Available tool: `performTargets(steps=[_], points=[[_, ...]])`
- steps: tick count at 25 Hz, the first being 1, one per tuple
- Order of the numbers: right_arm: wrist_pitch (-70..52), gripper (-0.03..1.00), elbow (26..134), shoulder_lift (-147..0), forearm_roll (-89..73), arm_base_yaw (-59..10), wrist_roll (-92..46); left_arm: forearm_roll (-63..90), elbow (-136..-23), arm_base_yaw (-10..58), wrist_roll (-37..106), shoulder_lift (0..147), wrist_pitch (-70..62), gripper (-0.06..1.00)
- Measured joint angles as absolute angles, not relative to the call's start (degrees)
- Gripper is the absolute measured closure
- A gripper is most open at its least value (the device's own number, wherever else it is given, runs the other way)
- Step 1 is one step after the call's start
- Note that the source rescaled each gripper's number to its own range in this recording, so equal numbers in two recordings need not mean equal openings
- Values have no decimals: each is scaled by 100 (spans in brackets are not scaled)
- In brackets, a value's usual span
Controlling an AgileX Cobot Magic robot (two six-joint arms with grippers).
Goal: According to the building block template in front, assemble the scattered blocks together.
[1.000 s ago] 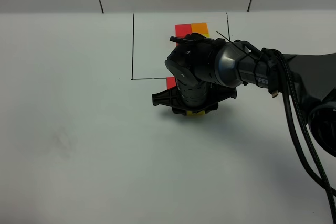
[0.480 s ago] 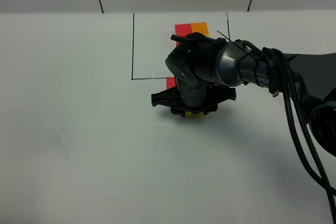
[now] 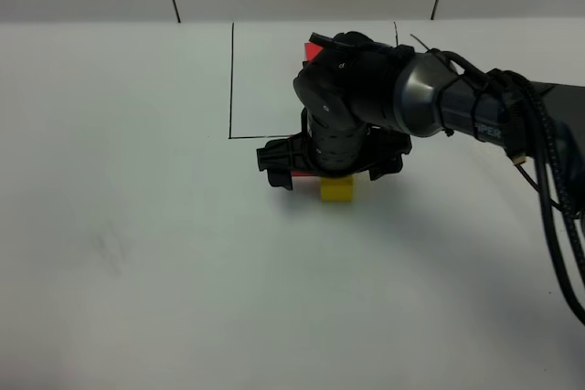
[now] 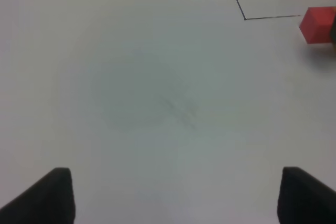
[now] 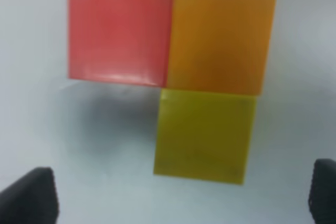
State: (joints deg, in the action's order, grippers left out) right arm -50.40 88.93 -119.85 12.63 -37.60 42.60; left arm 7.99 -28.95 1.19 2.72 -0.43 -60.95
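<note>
Three scattered blocks [image 5: 173, 77], red, orange, yellow, are sitting joined in an L on the table [image 3: 137, 226]; right gripper [image 5: 178, 195], earlier clamping yellow, is now spread, lifting; left gripper [image 4: 173, 195] is hanging open.

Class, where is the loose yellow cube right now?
In the exterior high view the yellow cube sits on the table just below the drawn frame's lower line, under the right hand. In the right wrist view it touches the orange cube.

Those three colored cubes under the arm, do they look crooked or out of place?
Nothing stands out. The red cube, orange cube and yellow cube sit flush in a tidy L, edges touching, none tilted. The right gripper hangs open above them.
</note>
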Motion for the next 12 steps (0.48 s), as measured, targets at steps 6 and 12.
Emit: performTargets(steps=[6, 12], points=[[-5203, -3, 8547, -11341, 706, -3070, 2985, 799, -2895, 119, 272, -43, -6095, 27], [-5088, -3, 7274, -10466, 417, -1929, 2145, 799, -2895, 119, 272, -43, -6095, 27]])
